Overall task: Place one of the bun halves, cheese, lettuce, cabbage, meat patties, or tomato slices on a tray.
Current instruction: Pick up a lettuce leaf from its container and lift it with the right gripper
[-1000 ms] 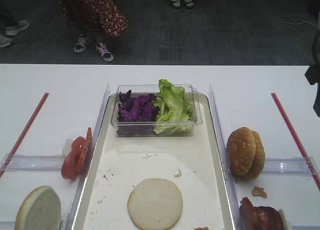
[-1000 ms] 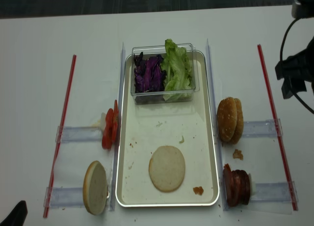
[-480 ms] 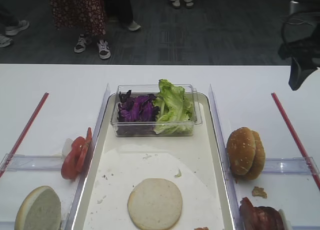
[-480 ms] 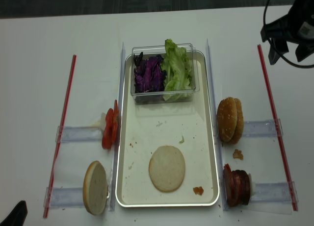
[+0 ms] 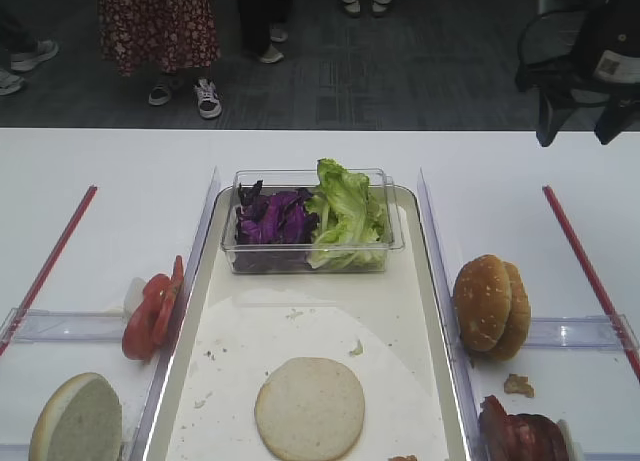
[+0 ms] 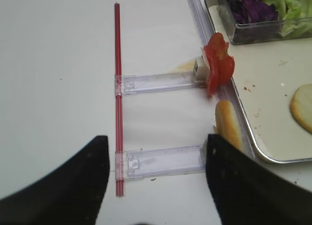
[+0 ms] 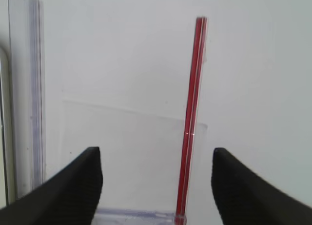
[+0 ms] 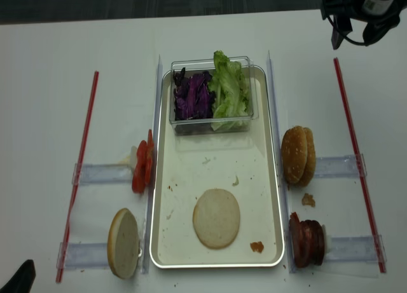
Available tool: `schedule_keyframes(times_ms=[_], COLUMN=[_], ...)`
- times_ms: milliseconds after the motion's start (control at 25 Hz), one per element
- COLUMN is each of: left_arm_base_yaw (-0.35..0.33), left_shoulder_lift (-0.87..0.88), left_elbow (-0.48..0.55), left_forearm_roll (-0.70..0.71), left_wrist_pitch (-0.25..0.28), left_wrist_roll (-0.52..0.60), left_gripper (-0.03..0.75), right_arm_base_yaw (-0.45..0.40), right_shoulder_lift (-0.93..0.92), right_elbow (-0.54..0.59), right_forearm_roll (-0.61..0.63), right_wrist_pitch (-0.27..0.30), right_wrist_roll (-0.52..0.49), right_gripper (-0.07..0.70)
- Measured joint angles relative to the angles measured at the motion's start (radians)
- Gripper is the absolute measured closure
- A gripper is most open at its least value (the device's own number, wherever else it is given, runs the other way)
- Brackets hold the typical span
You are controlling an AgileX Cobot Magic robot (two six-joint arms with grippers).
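Pale round bun half [image 5: 309, 408] flat on silver-rimmed metal tray [image 5: 425, 271]; right gripper [image 7: 156, 186] jaws apart, empty; left gripper [image 6: 156, 186] jaws apart, empty

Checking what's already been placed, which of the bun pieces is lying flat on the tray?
The bun half with its pale cut face up lies flat on the tray. The left bun half and the right pair stand on edge outside it.

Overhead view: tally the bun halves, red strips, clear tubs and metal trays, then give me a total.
Bun halves: 4 (one on the tray, one at left, two at right)
Red strips: 2
Clear tub: 1
Metal tray: 1
Total: 8
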Motion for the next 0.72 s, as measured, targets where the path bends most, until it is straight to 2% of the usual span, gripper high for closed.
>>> schedule_keyframes(times_ms=[320,720], left_arm_base_yaw=[0.000,0.000], left_shoulder_lift=[0.000,0.000], left_elbow=[0.000,0.000], left_forearm_roll=[0.000,0.006], left_wrist_pitch=[0.000,0.000], left_wrist_roll=[-0.002,-0.021], left_gripper=[0.303,0.303], right_arm_base_yaw=[0.000,0.000], right_shoulder_lift=[0.123,0.159], right_elbow=[-0.151,-0.158], right_forearm_roll=[0.004,0.009], right_wrist_pitch=[0.002,0.005], right_wrist_roll=[0.004,0.010], right_gripper=[0.136,0.139])
